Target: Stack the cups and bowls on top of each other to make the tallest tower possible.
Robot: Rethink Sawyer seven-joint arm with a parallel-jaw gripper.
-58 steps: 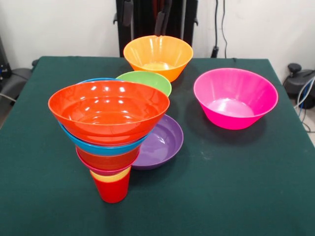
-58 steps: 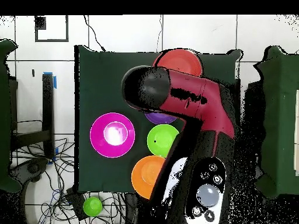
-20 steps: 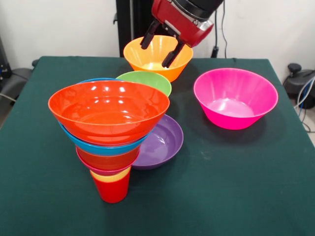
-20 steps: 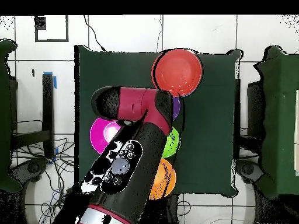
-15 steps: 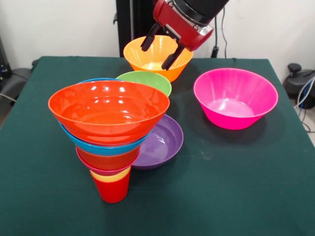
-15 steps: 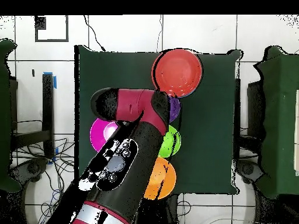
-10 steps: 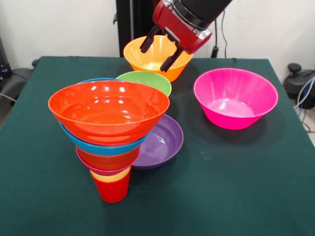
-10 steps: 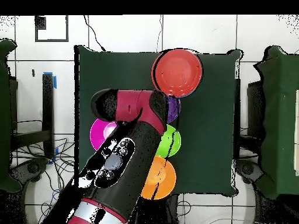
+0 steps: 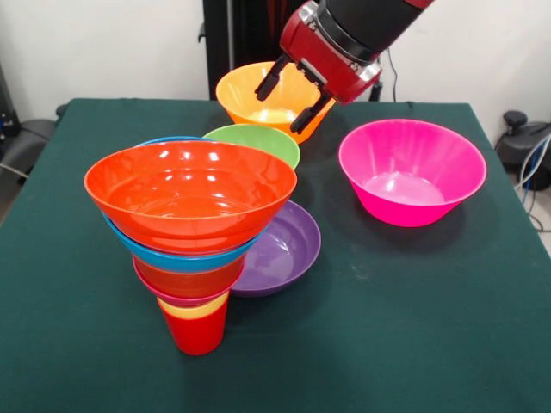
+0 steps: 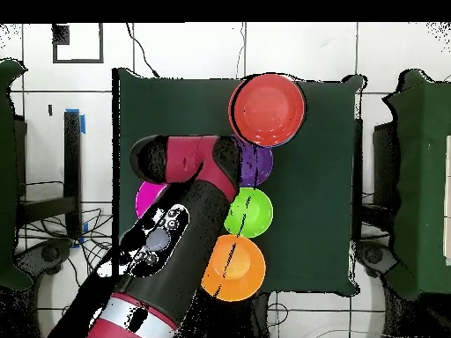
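We see the gripper point(image 9: 293, 95) hanging above the table point(image 9: 413, 327) with its two fingers point(image 9: 269, 83) spread apart and nothing between them. Directly behind and below the fingertips sits the light orange bowl point(image 9: 258, 96). The green bowl point(image 9: 255, 141) lies below the gripper and toward the camera, just beside the light orange bowl. To the gripper's right in the front view, apart from it, stands the magenta bowl point(image 9: 411, 172). The purple bowl point(image 9: 284, 249) rests farther toward the camera, partly hidden behind the tower point(image 9: 191, 232). The tower stands well apart from the gripper, at the front left: a red cup point(image 9: 196, 331) at the base, then bowls widening upward to the orange-red bowl point(image 9: 189, 194) on top. In the overhead view the arm point(image 10: 176, 238) covers most of the magenta bowl.
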